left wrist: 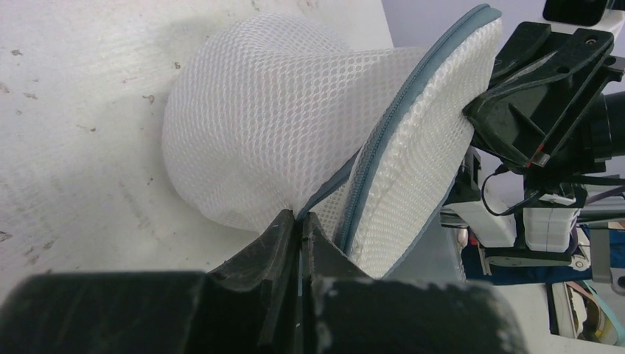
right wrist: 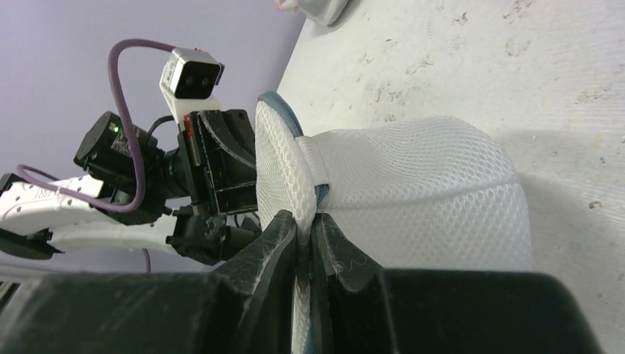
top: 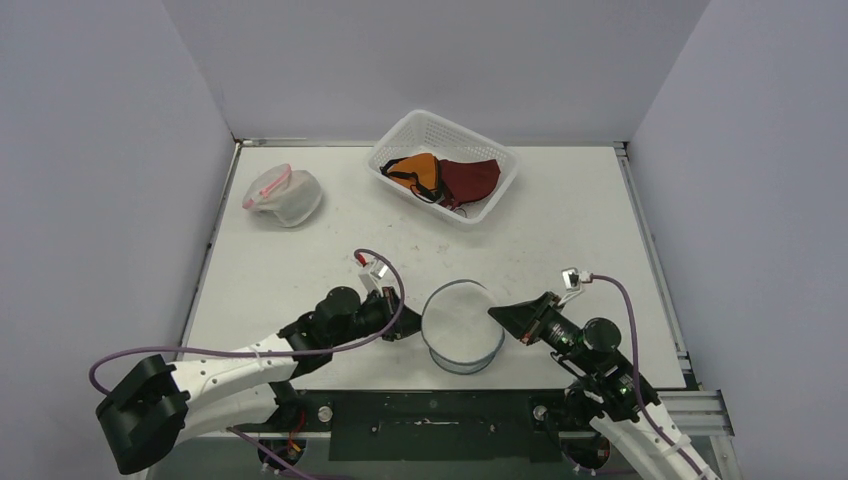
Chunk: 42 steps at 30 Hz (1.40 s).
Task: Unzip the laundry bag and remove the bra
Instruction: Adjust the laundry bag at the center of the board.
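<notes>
The left claw is clenched, its two black fingers pressed together on the grey-blue trim at the near edge of the white mesh laundry bag. The right claw is likewise clenched, pinching a fold of mesh and trim on the opposite side of the bag. In the top view the bag stands on the table near its front edge, between the two arms, with the left claw against its left side and the right claw against its right. It appears there as a round, drum-like shape, seen from above. From the left wrist the trim runs up in a curve from the fingers toward the right claw, and the zip along it looks closed where it shows. The mesh is too dense to tell what lies inside. Well behind, toward the back of the table, a white plastic basket sits at an angle and holds an orange garment and a dark red garment, touching one another. To the basket's left, near the left wall, lies a second mesh bag with pink trim.
</notes>
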Available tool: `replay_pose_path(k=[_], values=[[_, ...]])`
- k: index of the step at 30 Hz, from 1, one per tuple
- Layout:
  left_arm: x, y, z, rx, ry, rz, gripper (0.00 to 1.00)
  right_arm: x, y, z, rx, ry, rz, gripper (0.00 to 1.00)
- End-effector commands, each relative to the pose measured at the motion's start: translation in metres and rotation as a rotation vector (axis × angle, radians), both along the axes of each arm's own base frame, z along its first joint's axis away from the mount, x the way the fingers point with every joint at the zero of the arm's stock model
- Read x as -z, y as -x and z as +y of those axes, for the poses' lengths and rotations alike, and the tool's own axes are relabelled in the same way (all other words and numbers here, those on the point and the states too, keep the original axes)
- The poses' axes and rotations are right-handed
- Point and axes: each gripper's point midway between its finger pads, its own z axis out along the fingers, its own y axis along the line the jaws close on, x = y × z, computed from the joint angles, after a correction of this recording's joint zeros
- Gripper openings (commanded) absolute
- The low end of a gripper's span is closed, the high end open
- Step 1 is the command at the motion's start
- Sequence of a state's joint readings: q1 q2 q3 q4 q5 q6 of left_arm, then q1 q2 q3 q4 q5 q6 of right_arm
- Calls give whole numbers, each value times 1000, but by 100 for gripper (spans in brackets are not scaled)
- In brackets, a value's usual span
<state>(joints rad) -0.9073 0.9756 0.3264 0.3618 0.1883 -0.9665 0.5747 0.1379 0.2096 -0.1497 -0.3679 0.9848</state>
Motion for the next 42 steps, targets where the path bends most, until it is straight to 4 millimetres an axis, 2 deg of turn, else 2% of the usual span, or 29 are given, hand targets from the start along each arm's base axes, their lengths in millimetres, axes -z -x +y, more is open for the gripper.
replay_pose_path(k=[1, 9, 16, 24, 26, 30, 33, 36, 39, 42], values=[[-15, -13, -8, -49, 67, -44, 0, -16, -17, -12, 124, -89, -33, 5], [0, -16, -13, -52, 25, -24, 0, 9, -24, -14, 164, -86, 13, 5], [8, -31, 0, -130, -73, -34, 0, 58, -22, -14, 124, 130, 97, 5], [18, -41, 8, -173, -158, -23, 3, 97, -20, -11, 113, 154, 179, 5], [19, -44, 13, -194, -182, -26, 10, 104, -20, -11, 118, 158, 197, 5], [6, -46, 25, -228, -228, -53, 40, 110, -21, -12, 128, 159, 210, 5], [-7, -45, 39, -266, -249, -84, 57, 112, -22, -13, 141, 162, 215, 5], [-20, -39, 44, -258, -242, -111, 64, 115, -23, -15, 153, 176, 224, 5], [-30, -28, 27, -178, -200, -132, 61, 122, -24, -17, 168, 197, 246, 5], [-36, -16, -2, -74, -148, -140, 47, 129, -25, -18, 184, 217, 270, 5]])
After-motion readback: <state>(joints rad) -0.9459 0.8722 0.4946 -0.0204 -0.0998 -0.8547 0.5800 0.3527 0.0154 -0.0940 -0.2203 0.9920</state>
